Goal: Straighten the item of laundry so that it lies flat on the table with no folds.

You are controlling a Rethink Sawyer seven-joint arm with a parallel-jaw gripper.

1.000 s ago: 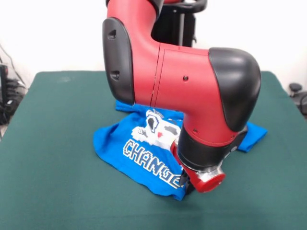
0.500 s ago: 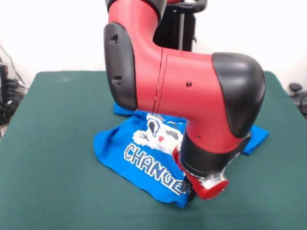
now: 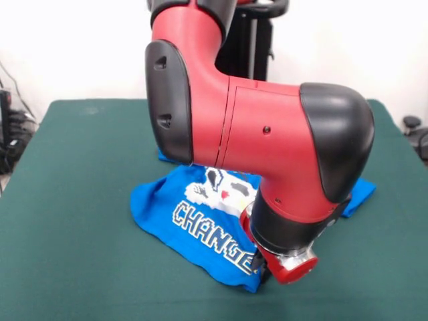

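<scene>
blue T-shirt (image 3: 200,221) is bunched on the green counter (image 3: 67,200), still crumpled; can't tell if fingers (image 3: 262,269) at its hem grip anything

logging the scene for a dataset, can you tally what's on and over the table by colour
Blue: 1, the bright blue short-sleeved T-shirt with white lettering.
Dark green: 1, the large table with a felt-like cloth top.
Red and black: 1, the robot arm, its gripper low at the shirt's near edge.
Total: 3.
</scene>
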